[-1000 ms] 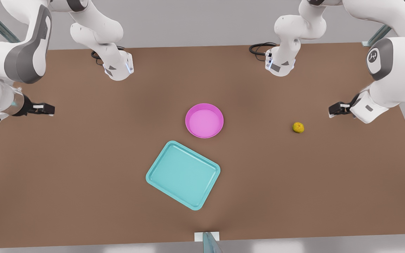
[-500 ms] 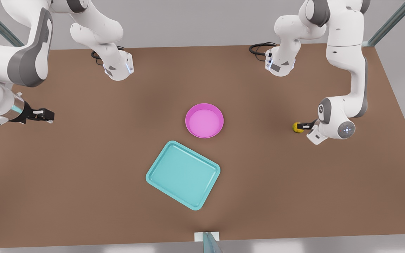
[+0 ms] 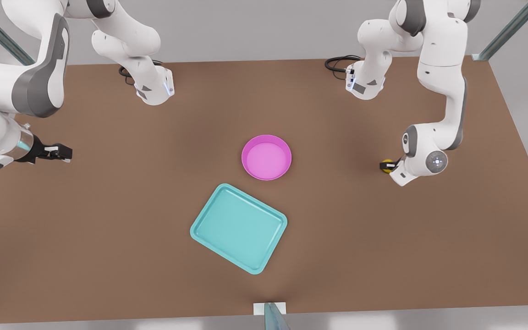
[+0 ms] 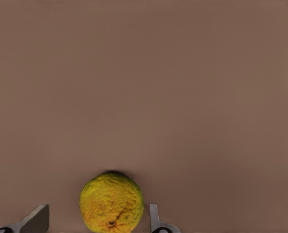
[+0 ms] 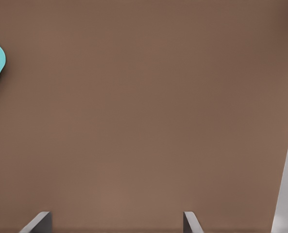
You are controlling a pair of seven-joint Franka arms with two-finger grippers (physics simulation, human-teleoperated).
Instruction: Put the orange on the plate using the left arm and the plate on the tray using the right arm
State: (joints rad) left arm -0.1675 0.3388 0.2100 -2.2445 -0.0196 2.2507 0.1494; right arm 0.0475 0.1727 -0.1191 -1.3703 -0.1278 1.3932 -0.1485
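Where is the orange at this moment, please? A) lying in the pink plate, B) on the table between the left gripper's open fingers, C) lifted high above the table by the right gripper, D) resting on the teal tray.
B: in the left wrist view the orange sits on the brown table between the left gripper's spread fingers, one finger still clear of it.

White arms (image 3: 442, 87) with grey joint panels, black cables (image 3: 337, 62) at bases.

no readable text, labels, brand names or numbers on the arms, the table or the things lying on it
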